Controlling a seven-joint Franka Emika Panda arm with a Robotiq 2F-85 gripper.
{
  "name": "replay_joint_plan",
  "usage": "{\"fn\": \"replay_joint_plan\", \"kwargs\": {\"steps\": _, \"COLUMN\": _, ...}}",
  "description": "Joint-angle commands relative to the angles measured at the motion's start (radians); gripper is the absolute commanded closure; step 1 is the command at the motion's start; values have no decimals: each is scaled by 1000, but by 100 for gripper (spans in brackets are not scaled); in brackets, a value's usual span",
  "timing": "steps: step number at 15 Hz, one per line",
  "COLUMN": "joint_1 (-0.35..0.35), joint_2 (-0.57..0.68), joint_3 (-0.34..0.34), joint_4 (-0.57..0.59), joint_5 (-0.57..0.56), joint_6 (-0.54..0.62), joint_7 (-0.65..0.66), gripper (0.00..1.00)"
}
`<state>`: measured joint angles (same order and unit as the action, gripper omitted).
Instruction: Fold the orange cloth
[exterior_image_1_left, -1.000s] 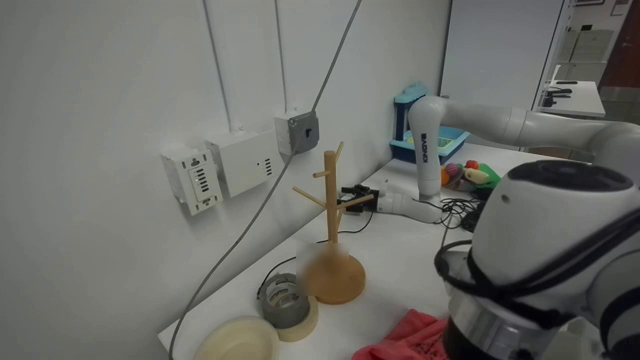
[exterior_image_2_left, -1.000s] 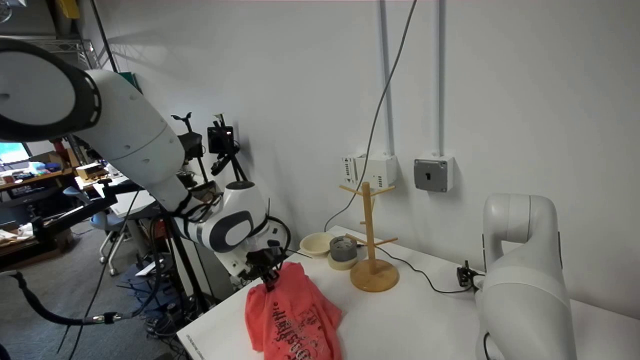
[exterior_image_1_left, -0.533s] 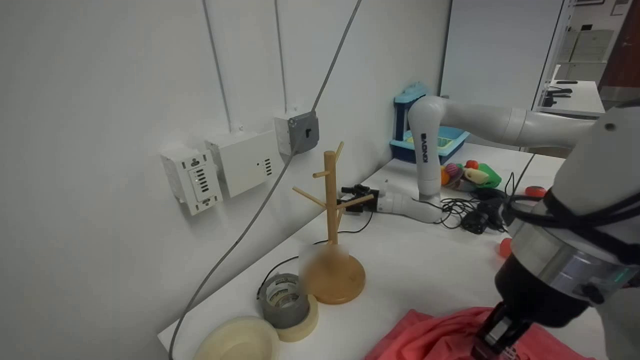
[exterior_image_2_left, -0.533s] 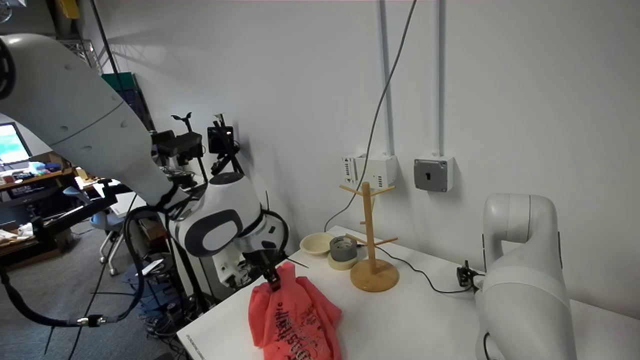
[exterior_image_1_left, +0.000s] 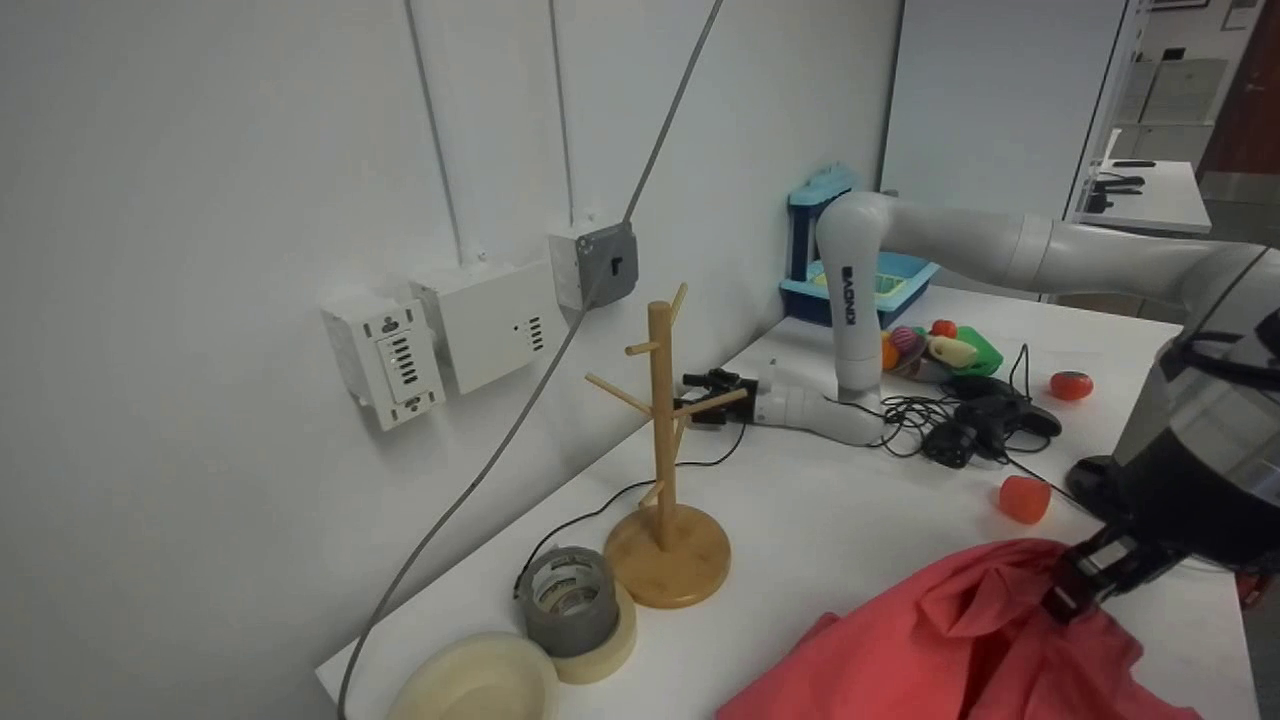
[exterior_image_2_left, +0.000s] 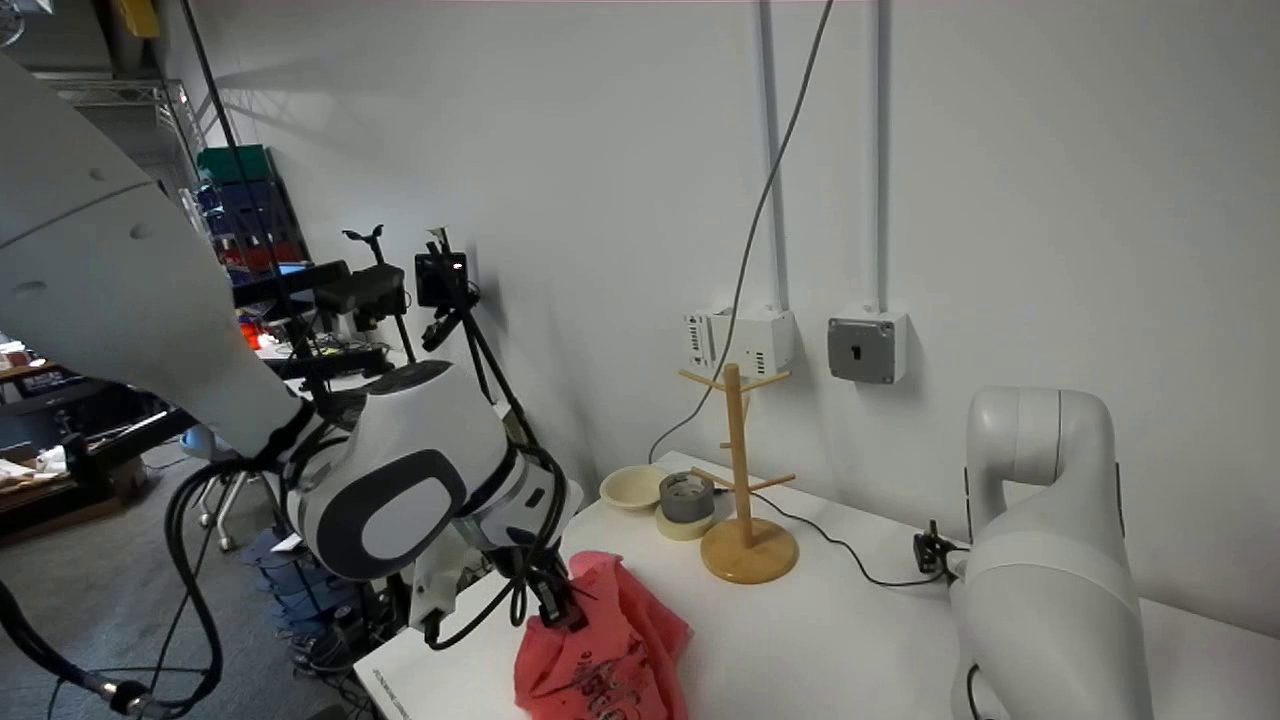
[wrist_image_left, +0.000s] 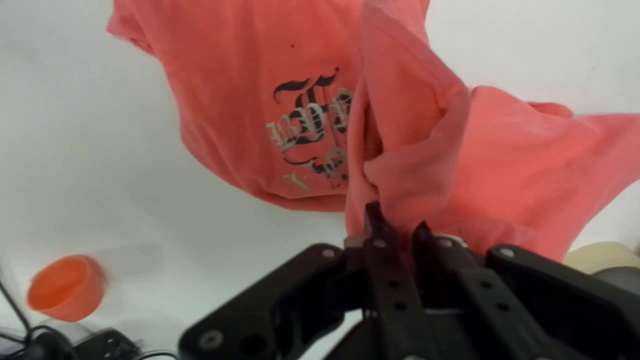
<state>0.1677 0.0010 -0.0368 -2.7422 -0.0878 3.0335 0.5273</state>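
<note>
Claw (wrist_image_left: 397, 220) pinched on a gathered fold of the orange cloth (exterior_image_1_left: 900, 660); the rest drapes over the counter (exterior_image_1_left: 820, 530). Orange cup-like piece (exterior_image_1_left: 1024, 498) sits nearby, counter showing between it and cloth. Black cabled device (exterior_image_1_left: 985, 418) beyond that. Wall side: wooden stand (exterior_image_1_left: 664, 440), stacked tape rolls (exterior_image_1_left: 578, 632), cream bowl (exterior_image_1_left: 480, 685). Second arm (exterior_image_2_left: 1050, 590) well past the stand. Open room between cloth and stand, plus a strip toward the end edge (exterior_image_2_left: 415, 652) in an exterior view.

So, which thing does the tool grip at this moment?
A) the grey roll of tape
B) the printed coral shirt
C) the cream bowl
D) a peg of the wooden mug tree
B, because in the wrist view a bunched fold of the printed coral shirt is pinched between the two sides of the tool.
</note>
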Motion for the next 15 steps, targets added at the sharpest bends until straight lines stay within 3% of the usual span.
{"fn": "replay_joint_plan", "kwargs": {"steps": 1, "joint_1": -77, "joint_2": -69, "joint_3": -68, "joint_4": -7, "joint_5": -276, "joint_6": -44, "joint_7": 217, "gripper": 97}}
{"fn": "replay_joint_plan", "kwargs": {"steps": 3, "joint_1": -104, "joint_2": -101, "joint_3": -70, "joint_4": -2, "joint_5": -421, "joint_6": -106, "joint_7": 348, "gripper": 97}}
{"fn": "replay_joint_plan", "kwargs": {"steps": 5, "joint_1": -111, "joint_2": -134, "joint_3": -53, "joint_4": -20, "joint_5": -467, "joint_6": -167, "joint_7": 413, "gripper": 97}}
{"fn": "replay_joint_plan", "kwargs": {"steps": 6, "joint_1": -133, "joint_2": -38, "joint_3": -47, "joint_4": 16, "joint_5": -552, "joint_6": -136, "joint_7": 488, "gripper": 97}}
{"fn": "replay_joint_plan", "kwargs": {"steps": 15, "joint_1": -102, "joint_2": 119, "joint_3": -87, "joint_4": 80, "joint_5": -757, "joint_6": -195, "joint_7": 758, "gripper": 97}}
